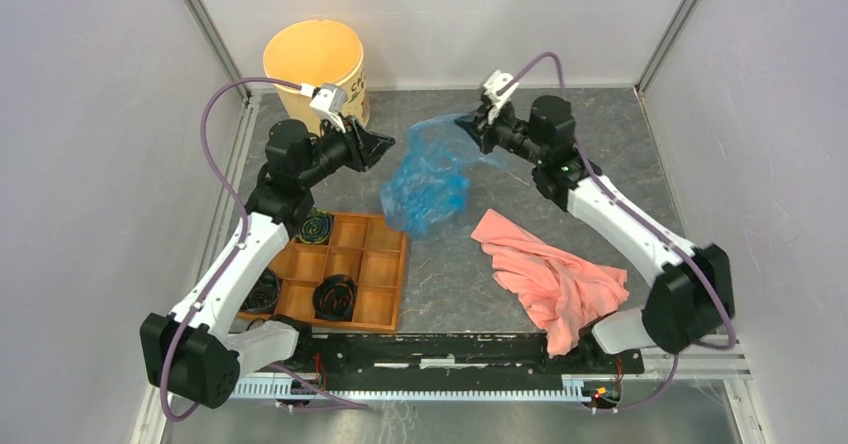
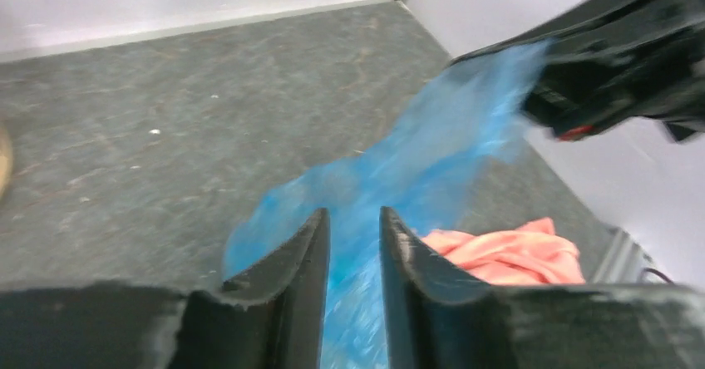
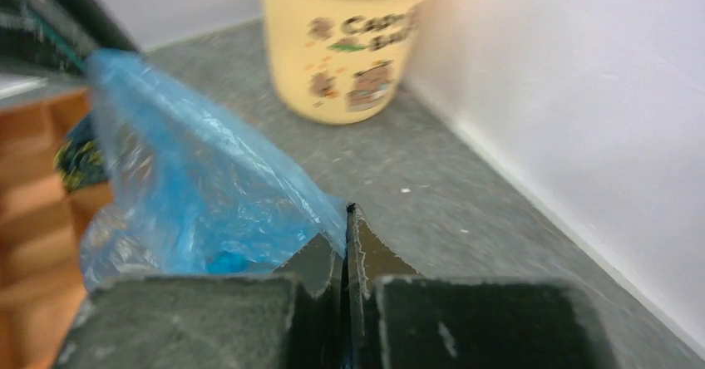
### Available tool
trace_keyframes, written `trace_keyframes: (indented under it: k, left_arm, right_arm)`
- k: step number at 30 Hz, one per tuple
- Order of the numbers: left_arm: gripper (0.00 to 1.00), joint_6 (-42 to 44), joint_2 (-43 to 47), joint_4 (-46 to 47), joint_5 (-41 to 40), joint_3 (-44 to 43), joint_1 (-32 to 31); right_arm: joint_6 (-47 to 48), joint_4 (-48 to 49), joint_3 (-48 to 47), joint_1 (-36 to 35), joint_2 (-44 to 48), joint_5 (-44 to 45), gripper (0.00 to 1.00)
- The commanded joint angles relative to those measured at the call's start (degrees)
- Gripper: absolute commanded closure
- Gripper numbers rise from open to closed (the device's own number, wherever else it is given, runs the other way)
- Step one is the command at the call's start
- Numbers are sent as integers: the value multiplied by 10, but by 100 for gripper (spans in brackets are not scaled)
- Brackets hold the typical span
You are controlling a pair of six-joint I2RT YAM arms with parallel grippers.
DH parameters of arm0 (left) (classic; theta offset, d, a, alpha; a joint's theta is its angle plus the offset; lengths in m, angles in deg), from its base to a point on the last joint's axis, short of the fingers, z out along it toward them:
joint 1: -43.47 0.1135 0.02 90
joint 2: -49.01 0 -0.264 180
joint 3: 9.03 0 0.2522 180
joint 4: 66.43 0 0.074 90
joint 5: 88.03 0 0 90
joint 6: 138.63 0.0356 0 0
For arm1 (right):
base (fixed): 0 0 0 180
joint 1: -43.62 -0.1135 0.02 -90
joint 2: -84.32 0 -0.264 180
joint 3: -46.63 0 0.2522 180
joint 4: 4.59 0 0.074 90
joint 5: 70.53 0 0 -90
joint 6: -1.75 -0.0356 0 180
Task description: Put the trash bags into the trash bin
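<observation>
Trash bin (image 1: pixel 305 59) stands back left; trash bag (image 1: pixel 428 179) mid-table; tray (image 1: pixel 384 266) front left; cloth (image 1: pixel 555 279) right of tray.

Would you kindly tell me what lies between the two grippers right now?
The light-blue trash bag spans that stretch. The right gripper is shut on one edge, and the film runs across to the left gripper. The top view and both wrist views show it.

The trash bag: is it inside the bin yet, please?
Out: the right gripper holds the trash bag over the table, apart from the trash bin.
</observation>
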Motion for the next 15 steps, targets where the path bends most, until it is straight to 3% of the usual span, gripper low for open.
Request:
trace_keyframes:
  k: [1,4,5,9,15]
  left_arm:
    - [47,11,18,3,-49,-18,11]
    - [18,-16,24,61,36,0,11]
    - [13,-28,21,74,53,4,11]
    - [7,-95,-4,159,138,20,5]
    - [2,-118,-45,166,131,25,-36]
  right_arm:
    - [-117,78,32,-9,95,224,100]
    - [-141,68,35,-17,111,317,100]
    - [-154,63,34,-19,113,341,100]
    - [-199,51,25,-41,111,426,100]
    - [-218,33,4,-67,97,463,100]
